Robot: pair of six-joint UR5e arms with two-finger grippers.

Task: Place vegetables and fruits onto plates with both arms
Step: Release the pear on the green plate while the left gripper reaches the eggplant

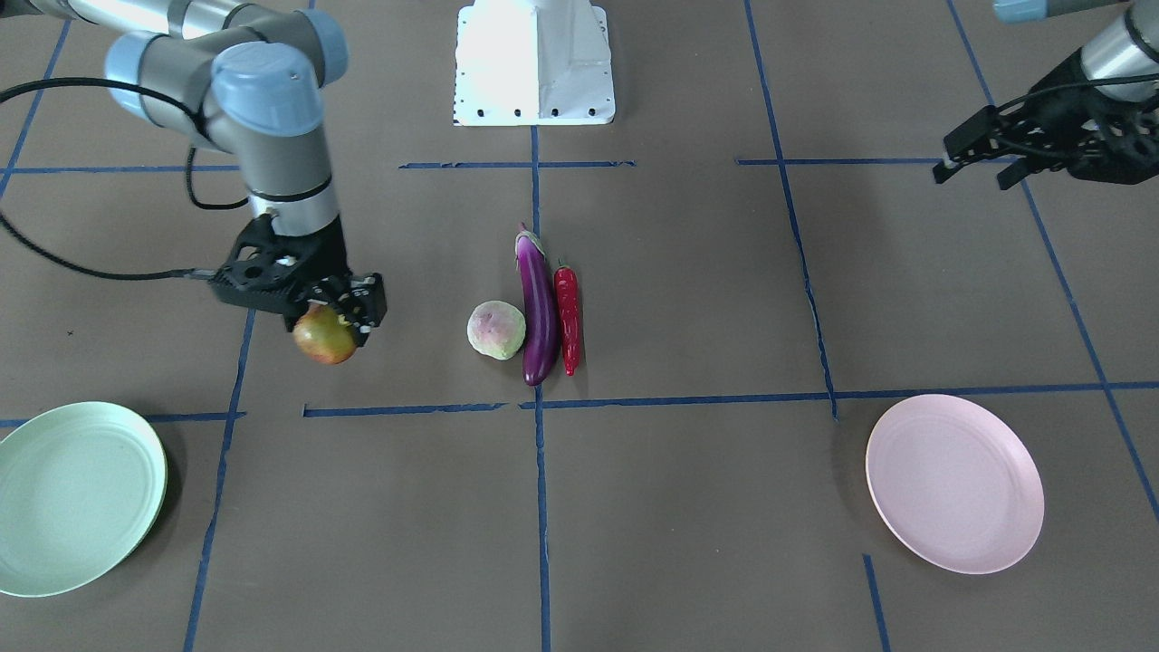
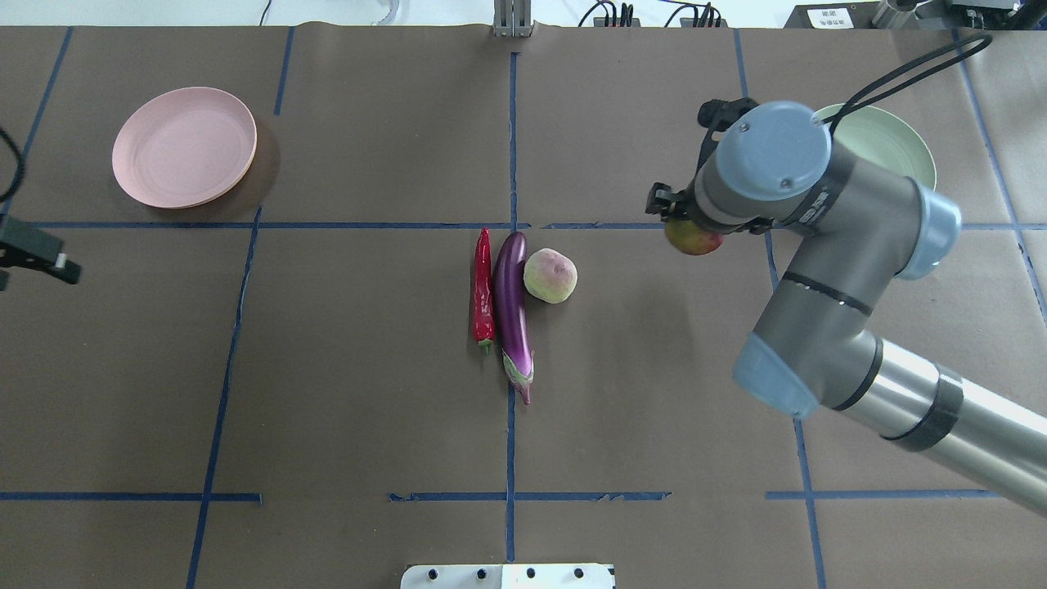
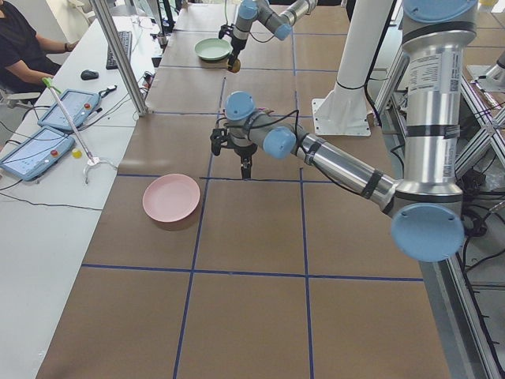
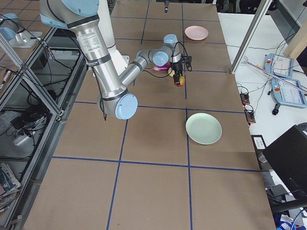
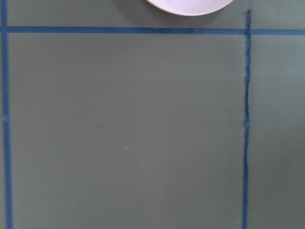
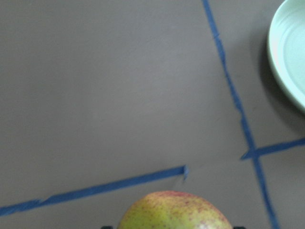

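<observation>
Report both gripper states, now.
Left gripper: open, empty.
Right gripper: closed on the red-yellow fruit, held above the table.

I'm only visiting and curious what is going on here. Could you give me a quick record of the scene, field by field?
Right gripper: shut on the red-yellow fruit, held above the table
Left gripper: open, empty, off to the side of the produce
Middle row: pale pink-and-cream fruit, eggplant, red chili, side by side
Mint plate: empty
Pink plate: empty
</observation>
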